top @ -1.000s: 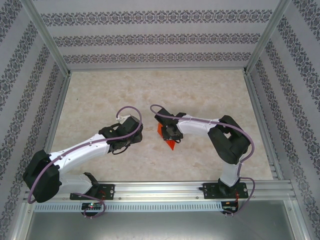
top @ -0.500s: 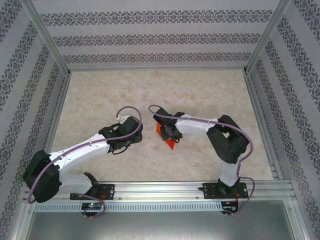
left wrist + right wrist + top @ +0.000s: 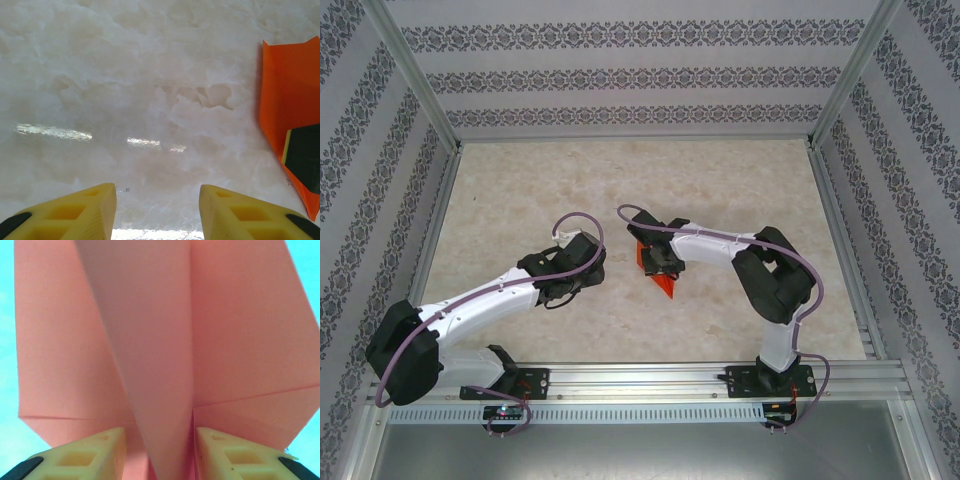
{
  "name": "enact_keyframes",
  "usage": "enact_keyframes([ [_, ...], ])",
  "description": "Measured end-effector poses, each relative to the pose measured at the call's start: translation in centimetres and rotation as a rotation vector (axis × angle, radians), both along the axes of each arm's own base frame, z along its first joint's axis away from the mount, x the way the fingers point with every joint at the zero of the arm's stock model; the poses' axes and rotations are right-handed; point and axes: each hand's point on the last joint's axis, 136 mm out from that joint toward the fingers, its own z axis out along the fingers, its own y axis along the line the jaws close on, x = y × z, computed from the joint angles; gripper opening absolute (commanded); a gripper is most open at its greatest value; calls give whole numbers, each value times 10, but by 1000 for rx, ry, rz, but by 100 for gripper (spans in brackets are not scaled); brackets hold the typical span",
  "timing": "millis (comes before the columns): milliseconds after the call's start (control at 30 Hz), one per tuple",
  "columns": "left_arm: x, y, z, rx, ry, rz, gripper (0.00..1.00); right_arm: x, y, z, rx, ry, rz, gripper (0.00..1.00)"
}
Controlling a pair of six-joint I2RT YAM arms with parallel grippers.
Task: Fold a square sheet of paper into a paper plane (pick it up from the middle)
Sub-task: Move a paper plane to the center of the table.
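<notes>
Between patterned walls [image 3: 620, 80] — marbled tabletop [image 3: 720, 180]; paper [image 3: 666, 284]

The table [image 3: 720, 180] I work over is a pale, marbled cream slab, glossy enough to carry bright streaks of reflected light [image 3: 52, 131]. White walls [image 3: 640, 75] banded with dark floral trim close in the table's left, far and right sides, and aluminium posts [image 3: 413, 75] slant up from its far corners. Along its near edge runs an aluminium rail [image 3: 640, 378], with a grey metal sheet [image 3: 640, 450] just beyond.
</notes>
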Motion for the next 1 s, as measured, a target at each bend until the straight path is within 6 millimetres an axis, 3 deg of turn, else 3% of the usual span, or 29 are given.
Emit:
enact_keyframes([
  [333,0,0,0,0,0,0,49,5,2,-1,9,-5,-2,39],
  [567,0,0,0,0,0,0,49,28,10,0,40,-13,-80,41],
  [833,0,0,0,1,0,0,49,36,19,3,61,-18,-123,44],
  [900,0,1,1,1,-5,2,49,35,19,9,70,-22,-122,47],
  [1000,1,1,7,-10,-22,5,49,35,19,39,103,-59,-114,54],
])
